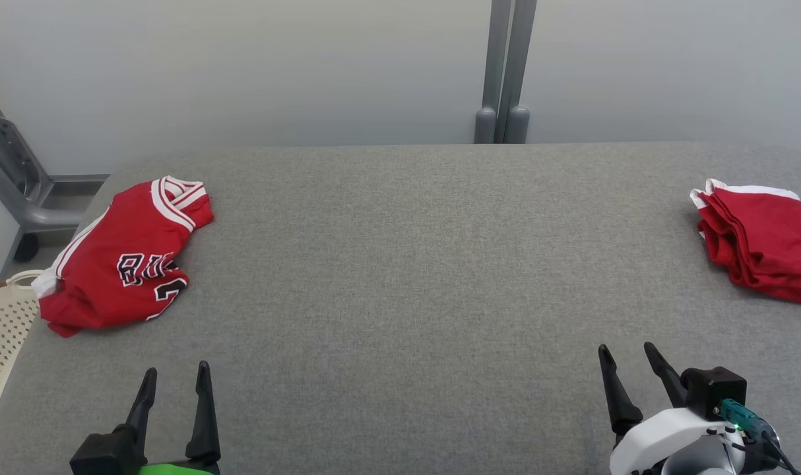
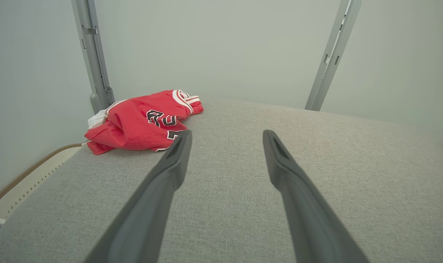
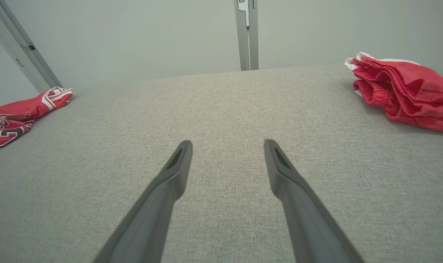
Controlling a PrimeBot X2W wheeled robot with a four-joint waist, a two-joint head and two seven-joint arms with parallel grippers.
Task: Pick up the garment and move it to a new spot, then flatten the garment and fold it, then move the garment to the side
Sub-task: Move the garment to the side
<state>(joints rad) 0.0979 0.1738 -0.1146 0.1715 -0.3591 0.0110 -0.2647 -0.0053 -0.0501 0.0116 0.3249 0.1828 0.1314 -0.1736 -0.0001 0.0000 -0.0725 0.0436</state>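
Both pincers sit at the near edge of the grey tabletop. Left pincer: fingers spread wide, nothing between them. Right pincer: likewise spread and empty.

Task item, as I judge it: the crumpled red jersey at the far left of the tabletop, close to its left edge and well apart from both pincers. A folded red garment lies at the right edge. It looks like finished work, so leave it alone.

Step in hand, judged: the first pick-up, not yet begun. To do it well:
- Send the left pincer, which is nearer.
- Pinch a raised fold by the striped collar, not the flat lettered panel.
- Lift until the hem clears the surface.
- Set down in the bare middle, where both arms reach.

View notes:
- The left wrist view shows the jersey's bunched height and a white layer at its left end, which the head view flattens.
- The right wrist view shows the folded garment's stacked layers edge-on.
- The head view places a pale perforated basket just beside the tabletop's left edge.
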